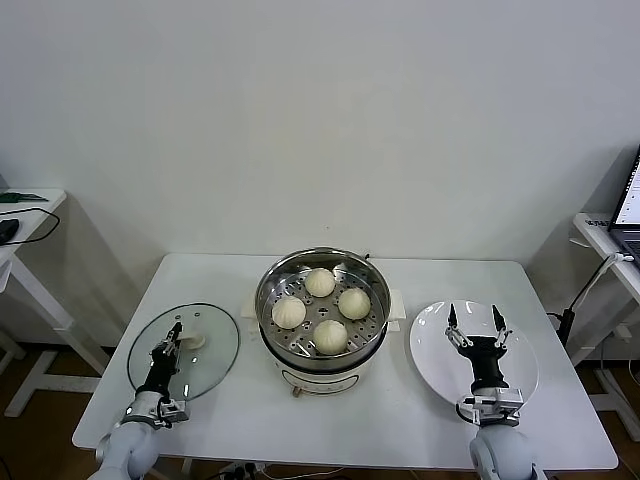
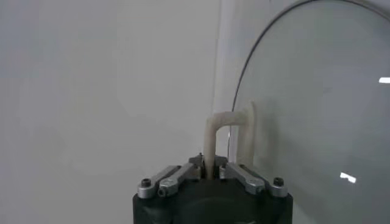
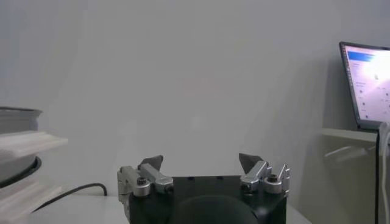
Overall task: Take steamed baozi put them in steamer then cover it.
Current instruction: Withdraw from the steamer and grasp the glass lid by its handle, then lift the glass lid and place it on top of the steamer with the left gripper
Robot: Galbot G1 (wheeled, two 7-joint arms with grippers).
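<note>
Four cream-white baozi [image 1: 320, 307] lie on the perforated tray inside the shiny steel steamer [image 1: 272, 282] on its cream base at the table's middle. The clear glass lid [image 1: 215, 355] lies flat on the table to the left. My left gripper [image 1: 176, 334] is over it, shut on the lid's cream handle [image 2: 214, 131]; its jaws pinch one leg of the handle [image 1: 192, 341]. My right gripper [image 1: 474, 318] is open and empty above the flat white plate [image 1: 428, 352] on the right; it also shows in the right wrist view [image 3: 201, 162].
The steamer's cream side handle [image 3: 27, 144] and a black cable [image 3: 73, 190] show in the right wrist view. A laptop [image 3: 365, 85] stands on a side table at the right. Another side table [image 1: 25, 215] stands at the left.
</note>
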